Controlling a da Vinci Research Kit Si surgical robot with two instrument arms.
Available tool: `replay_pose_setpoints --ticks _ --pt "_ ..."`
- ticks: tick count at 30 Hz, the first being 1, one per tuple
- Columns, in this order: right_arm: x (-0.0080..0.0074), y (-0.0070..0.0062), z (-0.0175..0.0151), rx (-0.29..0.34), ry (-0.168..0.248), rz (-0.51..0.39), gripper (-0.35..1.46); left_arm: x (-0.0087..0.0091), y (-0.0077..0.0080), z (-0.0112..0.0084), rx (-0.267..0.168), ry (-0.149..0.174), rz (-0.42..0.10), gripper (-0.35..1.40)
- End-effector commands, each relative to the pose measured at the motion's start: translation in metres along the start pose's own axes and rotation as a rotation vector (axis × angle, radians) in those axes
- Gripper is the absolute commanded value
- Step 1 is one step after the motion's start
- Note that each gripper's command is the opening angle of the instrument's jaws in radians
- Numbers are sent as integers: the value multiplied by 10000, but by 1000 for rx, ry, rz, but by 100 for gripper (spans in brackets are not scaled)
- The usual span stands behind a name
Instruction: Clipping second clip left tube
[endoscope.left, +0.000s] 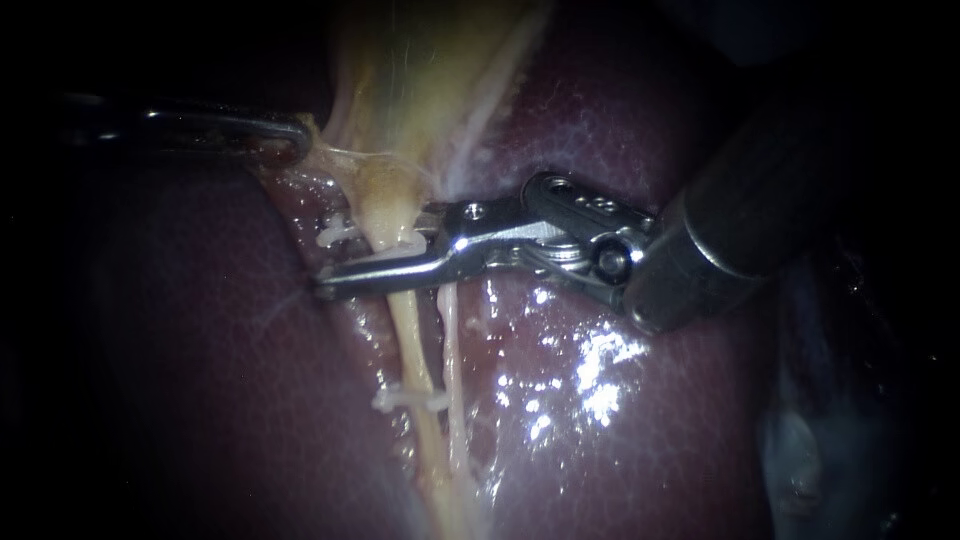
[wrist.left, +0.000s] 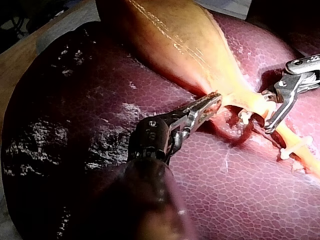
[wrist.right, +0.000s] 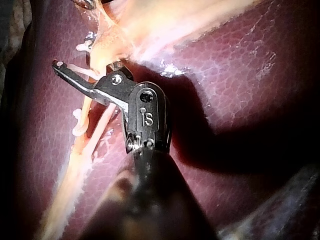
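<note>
While your left instrument (endoscope.left: 303, 138) grips the tapering yellow gallbladder (endoscope.left: 400, 90), your silvery right instrument (endoscope.left: 378, 255) straddles the pale left tube (endoscope.left: 403, 325), jaws apart.

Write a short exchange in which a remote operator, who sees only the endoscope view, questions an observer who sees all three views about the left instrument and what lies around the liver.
Operator: My left instrument is a dark shape to me. How do its jaws stand?
Observer: In the left wrist view they lie together, clamped on the narrow end of the gallbladder.
Operator: My view ends in darkness on that side. What lies past the liver there?
Observer: The left wrist view shows the liver's rounded edge, and beyond it a wooden surface.
</note>
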Motion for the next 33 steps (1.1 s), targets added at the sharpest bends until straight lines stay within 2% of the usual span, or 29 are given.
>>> replay_pose_setpoints --ticks 1,6,14,23,28,33 --pt "0 0 0 5 -2 0 49 0 0 0 0 0 0 -35" --pt "-2 -5 0 46 -17 17 49 1 0 0 0 0 1 -35" --pt "-9 -29 2 101 -45 87 48 2 0 1 -1 0 1 -35" --pt "-47 -54 16 159 -91 135 48 3 2 0 0 0 2 -35" --pt "-60 -61 15 178 -105 161 46 3 2 0 0 0 2 -35" --pt "-67 -63 12 183 -113 175 45 3 1 0 0 0 2 -35"
